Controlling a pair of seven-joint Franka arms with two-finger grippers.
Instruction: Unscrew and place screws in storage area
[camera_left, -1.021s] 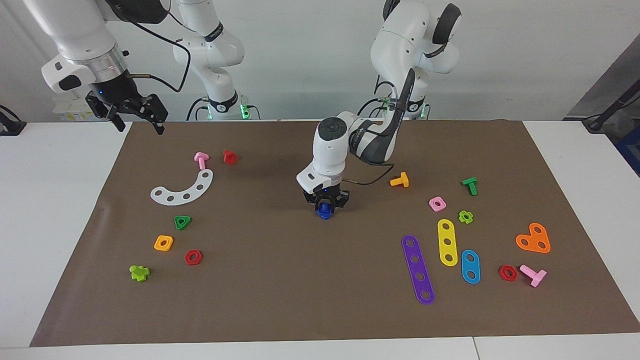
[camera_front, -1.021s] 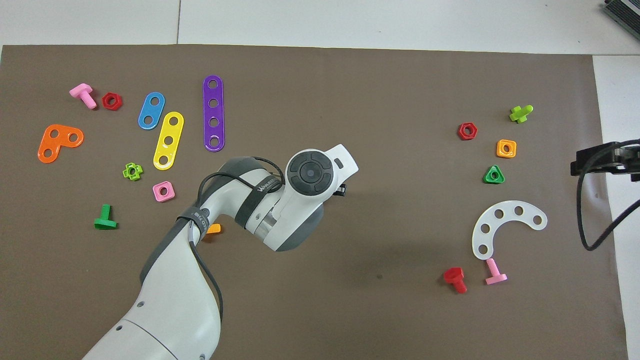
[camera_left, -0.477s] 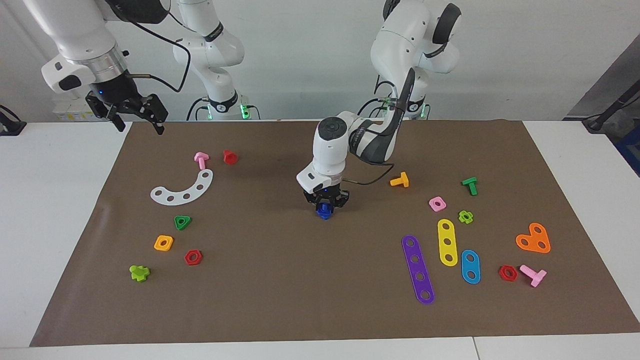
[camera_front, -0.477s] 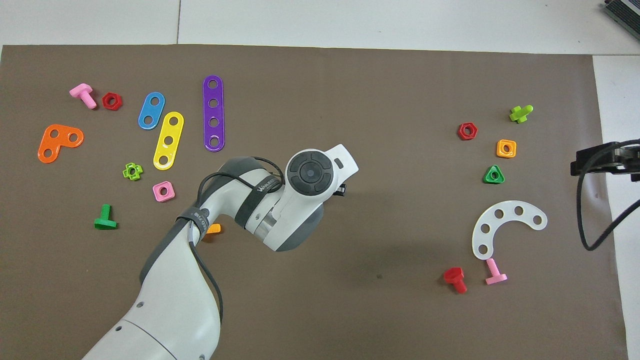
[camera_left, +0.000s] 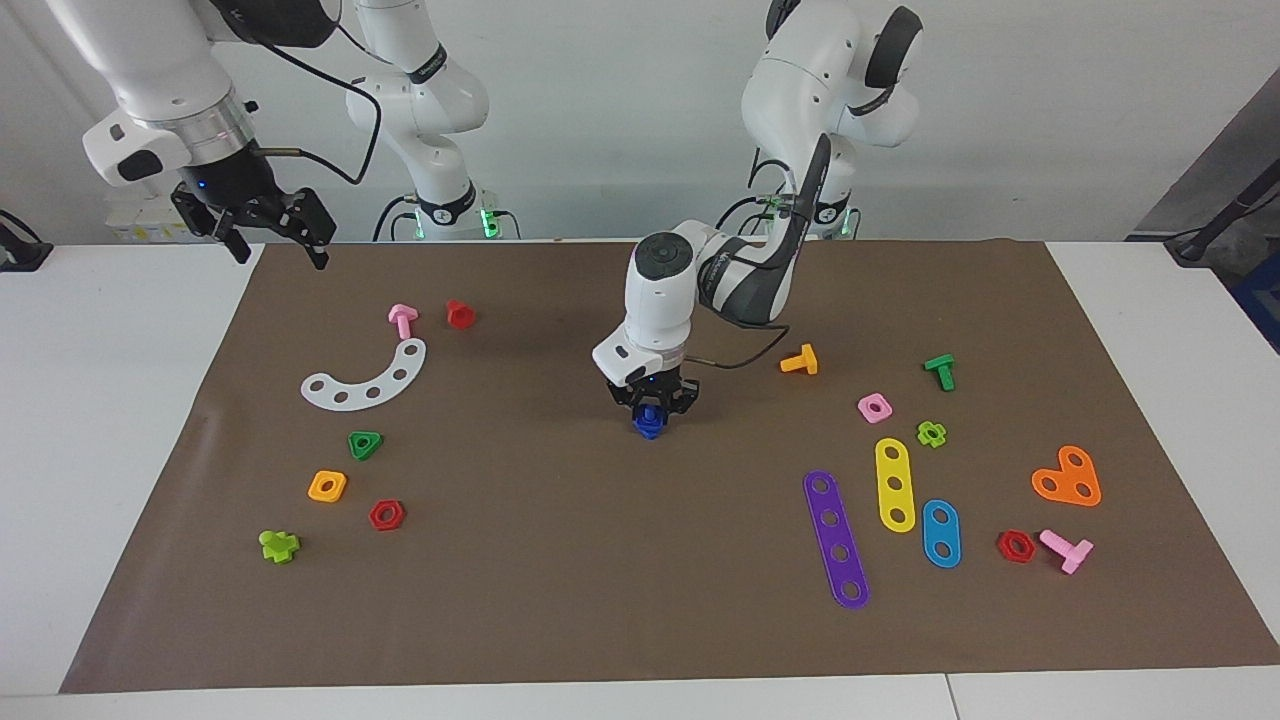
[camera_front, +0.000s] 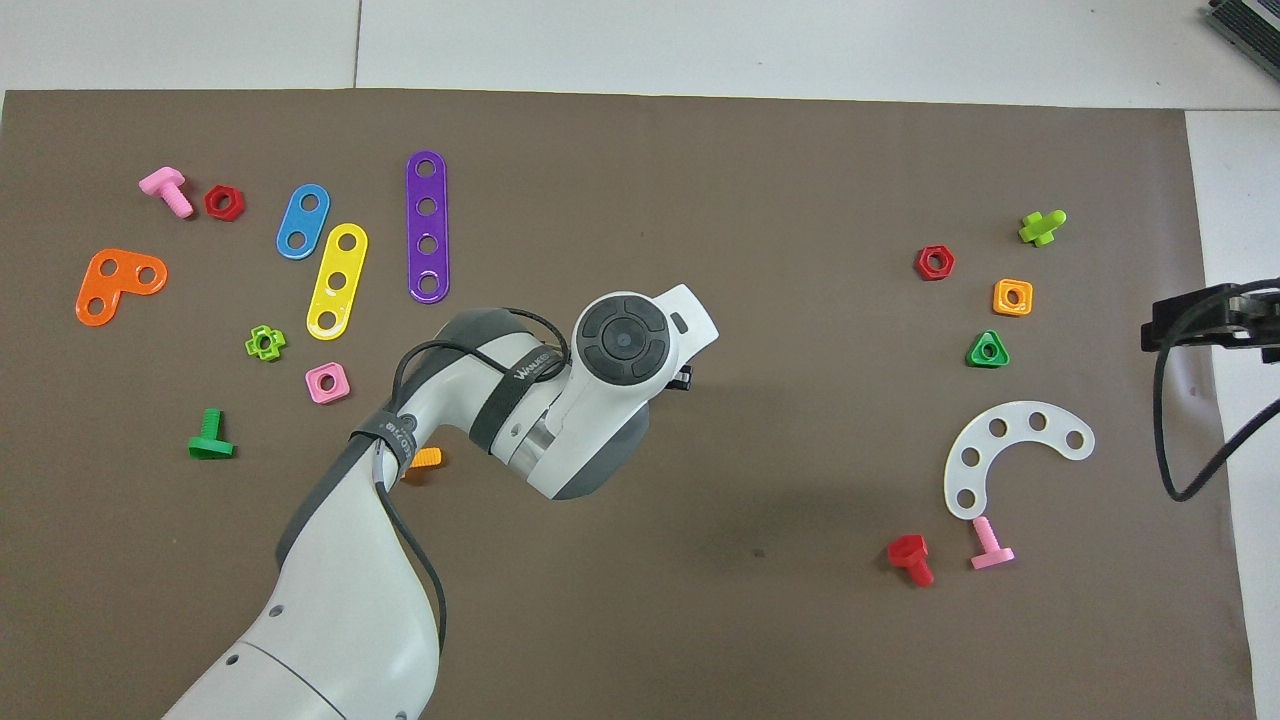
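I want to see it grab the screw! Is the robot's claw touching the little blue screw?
Touching. In the facing view the left gripper is down on the blue screw, its fingers closed around the top. The overhead view hides this under the arm.

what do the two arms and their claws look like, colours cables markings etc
Both arms are glossy white with rounded segments and dark grey or black joint bands. The left arm has a round dark cap on its wrist, a black cable strapped along it and small lettering on a grey band. Its left claw is black. The right arm has a silver metal ring above the black right claw, with a loose black cable.
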